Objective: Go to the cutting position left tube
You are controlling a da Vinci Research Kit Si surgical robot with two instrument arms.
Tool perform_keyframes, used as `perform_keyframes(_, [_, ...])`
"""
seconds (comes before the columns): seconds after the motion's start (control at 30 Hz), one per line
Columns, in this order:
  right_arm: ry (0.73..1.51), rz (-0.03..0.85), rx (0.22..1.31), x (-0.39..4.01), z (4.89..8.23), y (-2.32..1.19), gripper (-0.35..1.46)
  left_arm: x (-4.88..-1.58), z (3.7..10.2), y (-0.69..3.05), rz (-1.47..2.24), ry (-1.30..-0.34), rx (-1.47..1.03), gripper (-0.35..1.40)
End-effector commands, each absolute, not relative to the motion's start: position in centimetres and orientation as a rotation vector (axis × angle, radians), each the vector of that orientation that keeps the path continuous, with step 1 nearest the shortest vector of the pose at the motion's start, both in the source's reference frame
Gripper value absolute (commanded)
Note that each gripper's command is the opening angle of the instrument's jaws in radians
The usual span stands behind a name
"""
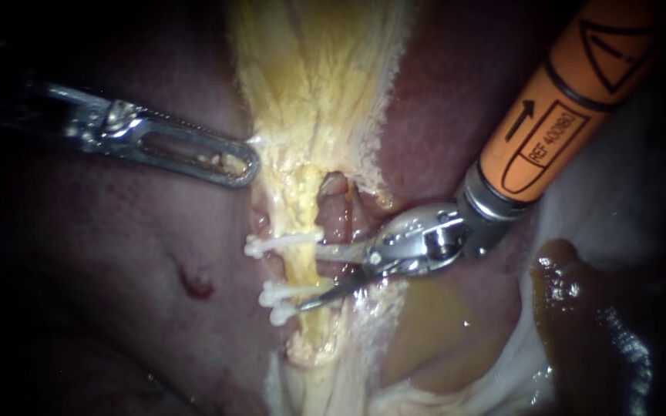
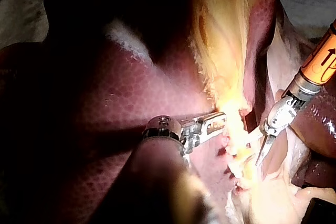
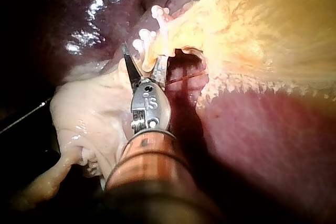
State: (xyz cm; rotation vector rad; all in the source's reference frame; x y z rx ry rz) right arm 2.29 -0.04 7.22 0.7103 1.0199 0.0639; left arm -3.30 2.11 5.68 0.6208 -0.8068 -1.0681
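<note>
So here's where things are. The left instrument [image 1: 250,163] comes in over the liver [image 1: 117,270], and its claw is clamped on the edge of the yellow tissue [image 1: 317,77], right at the fringe where that tissue narrows. The left wrist view backs this up: the claw [image 2: 220,119] bites into the bright yellow edge.

The right instrument [image 1: 310,277] has an orange shaft and drops in from the upper right. Its claw is really 2 thin blades, and they're apart with a clear gap between them, tips pointing across toward the liver.

The left tube [image 1: 301,270] is the yellowish strand running down from the yellow tissue, and it's got 3 white clips on it. That's 1 upper clip [image 1: 279,243] plus a lower pair [image 1: 277,302] stacked close together. The upper blade sits just below the upper clip, and the lower blade lies right against the lower pair. So the bare stretch of tube between the clips sits at the mouth of the open blades. I can't tell if either blade is actually touching the tube.

From the right wrist view the blades [image 3: 144,56] splay in a V just short of the clips [image 3: 149,27].
</note>
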Motion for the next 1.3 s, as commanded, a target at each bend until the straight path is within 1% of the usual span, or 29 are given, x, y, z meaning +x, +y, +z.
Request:
perform_keyframes(0.03, [1.024, 0.058, 0.713, 2.30, 7.22, -0.04, 1.40, -3.30, 5.69, 2.11, -1.068, -0.807, 0.621, -0.35])
perform_keyframes(0.17, [1.044, 0.038, 0.726, 2.38, 7.22, -0.04, 1.37, -3.32, 5.69, 2.11, -1.069, -0.807, 0.620, -0.35])
perform_keyframes(0.43, [1.089, 0.046, 0.752, 2.58, 7.19, -0.03, 1.30, -3.35, 5.69, 2.12, -1.069, -0.807, 0.622, -0.35])
perform_keyframes(0.63, [1.125, 0.084, 0.764, 2.70, 7.21, -0.02, 1.32, -3.37, 5.70, 2.12, -1.070, -0.807, 0.621, -0.35])
perform_keyframes(0.7, [1.128, 0.091, 0.767, 2.73, 7.22, -0.03, 1.32, -3.38, 5.70, 2.12, -1.069, -0.806, 0.624, -0.35])
perform_keyframes(0.73, [1.128, 0.100, 0.767, 2.75, 7.22, -0.02, 1.28, -3.39, 5.70, 2.12, -1.069, -0.806, 0.624, -0.35])
perform_keyframes(0.97, [1.127, 0.139, 0.763, 2.88, 7.30, -0.08, 1.30, -3.40, 5.71, 2.13, -1.068, -0.806, 0.626, -0.35])
perform_keyframes(1.03, [1.122, 0.154, 0.772, 2.90, 7.32, -0.09, 1.30, -3.41, 5.71, 2.13, -1.069, -0.806, 0.626, -0.35])
perform_keyframes(1.3, [1.151, 0.226, 0.818, 2.91, 7.32, -0.08, 1.34, -3.41, 5.71, 2.13, -1.069, -0.806, 0.626, -0.35])
